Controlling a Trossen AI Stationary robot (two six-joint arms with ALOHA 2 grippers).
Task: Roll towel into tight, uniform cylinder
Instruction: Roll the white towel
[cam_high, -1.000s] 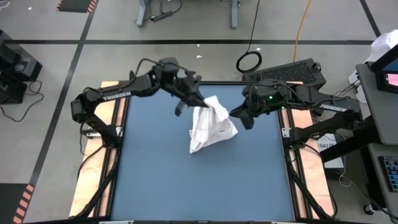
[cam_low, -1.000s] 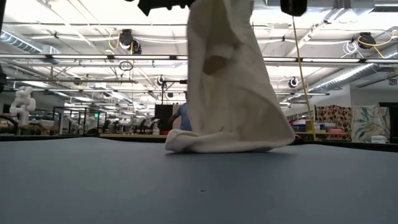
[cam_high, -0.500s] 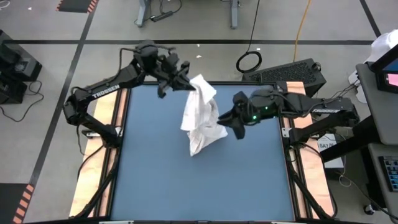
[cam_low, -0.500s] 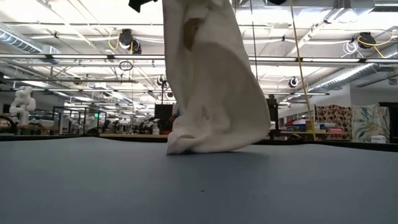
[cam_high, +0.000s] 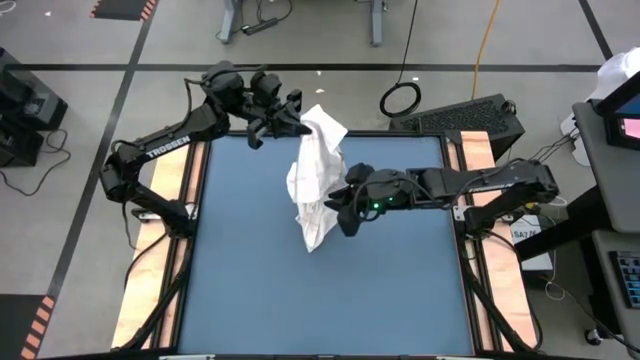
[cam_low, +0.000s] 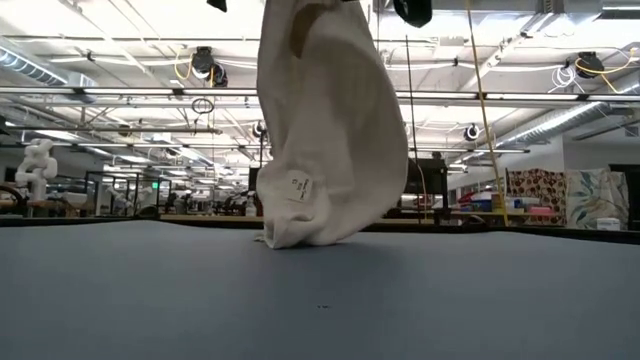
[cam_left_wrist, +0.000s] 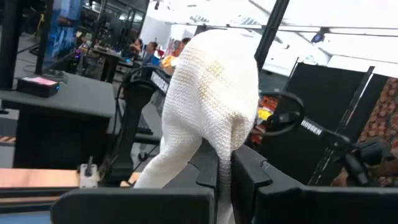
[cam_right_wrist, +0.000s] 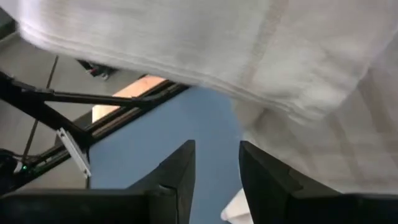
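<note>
The white towel (cam_high: 315, 175) hangs as a bunched column, and its lower end (cam_low: 300, 232) rests on the blue table (cam_high: 250, 280). A small tag (cam_low: 297, 186) shows on its side. My left gripper (cam_high: 297, 125) is above the table's far edge, shut on the towel's top (cam_left_wrist: 211, 87). My right gripper (cam_high: 342, 210) is at the towel's right side, well above the table. It is open, and mostly table and a bit of towel show between its fingers (cam_right_wrist: 180, 174); the towel (cam_right_wrist: 249, 50) fills the view ahead of them. My left gripper pinches bunched cloth just below the towel's top (cam_left_wrist: 219, 163) between its two fingers, several layers together. The fingers come roughly level from the table's far left. The towel hangs below them, slack, with its lower end on the table. My right gripper is close against the towel's right side; I cannot tell whether it touches.
Free blue table (cam_high: 320, 300) lies toward the near edge and on both sides of the towel. Wooden strips (cam_high: 185, 200) run along the table's left and right sides. A black box (cam_high: 460, 118) and a cable ring (cam_high: 400, 98) lie beyond the far right corner.
My left gripper has gone up and toward the table's far left with the towel's top, so the towel hangs taller and narrower while its lower end stays on the table. My right gripper has come down and toward the table's left, up to the towel's side.
</note>
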